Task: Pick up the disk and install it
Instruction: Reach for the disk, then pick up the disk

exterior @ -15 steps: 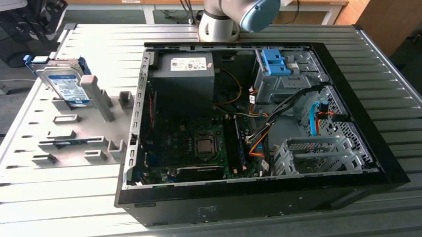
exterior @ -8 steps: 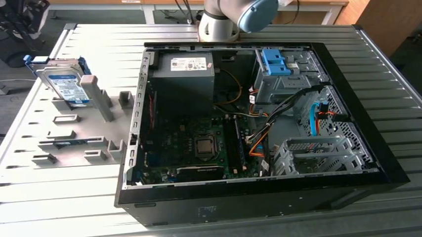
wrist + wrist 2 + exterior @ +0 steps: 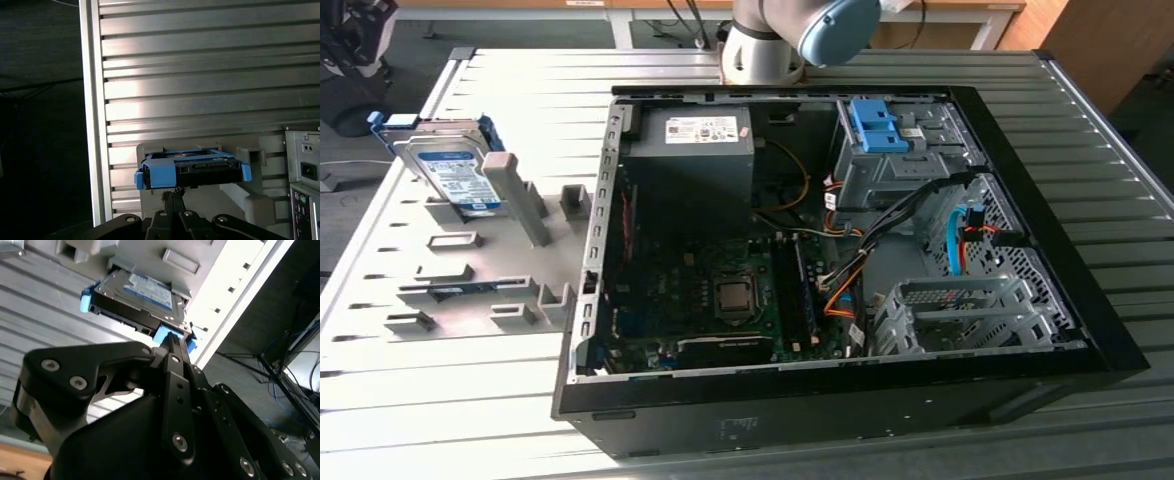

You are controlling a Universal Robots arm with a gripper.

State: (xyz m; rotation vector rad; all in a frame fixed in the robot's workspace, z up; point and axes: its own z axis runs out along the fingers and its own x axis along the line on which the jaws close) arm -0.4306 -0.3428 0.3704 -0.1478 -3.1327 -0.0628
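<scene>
The disk is a silver hard drive with a white-and-blue label in a blue carrier frame. It stands on edge in a grey slotted holder on the table, at the exterior view's left of the open computer case. In both wrist views the disk lies beyond my black gripper. The fingers are drawn together with nothing between them. How far the tips are from the blue frame I cannot tell.
Inside the case are a grey power-supply box, a motherboard, loose cables and a drive cage with a bare blue bracket. My arm's base stands behind the case. The ribbed metal table ends at an edge.
</scene>
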